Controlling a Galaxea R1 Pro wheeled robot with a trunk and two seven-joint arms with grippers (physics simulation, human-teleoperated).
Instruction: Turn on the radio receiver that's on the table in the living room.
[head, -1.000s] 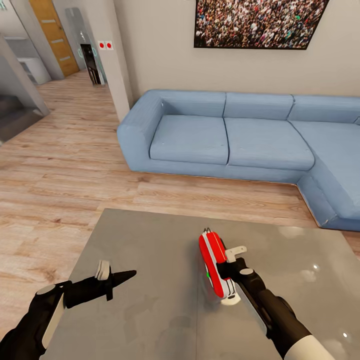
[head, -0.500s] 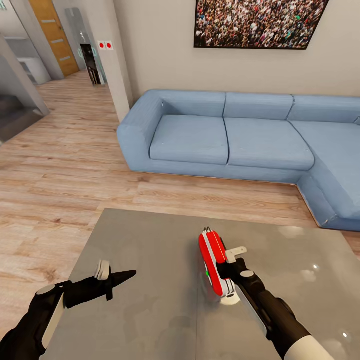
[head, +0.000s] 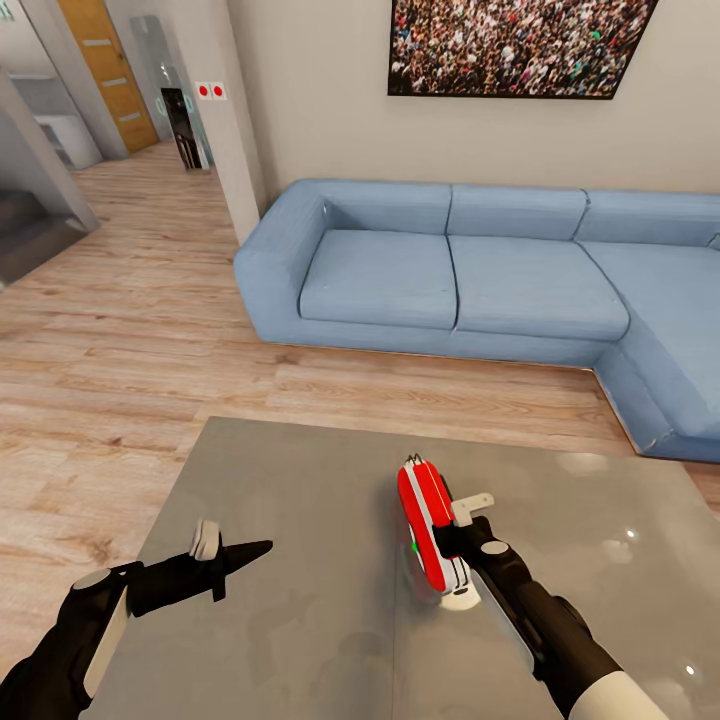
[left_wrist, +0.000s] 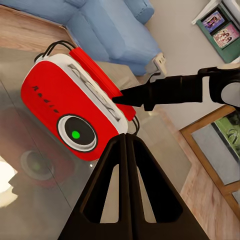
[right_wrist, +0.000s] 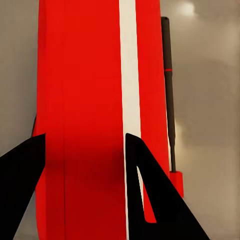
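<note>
Home living room: blue sofa (head: 470, 270), wood floor (head: 130, 330), crowd picture (head: 515, 45).

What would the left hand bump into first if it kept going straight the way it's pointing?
Probably the red radio: the left hand, fingers shut together, points at its dial face across the grey table. Depth is unclear, so it might graze the tabletop first.
</note>
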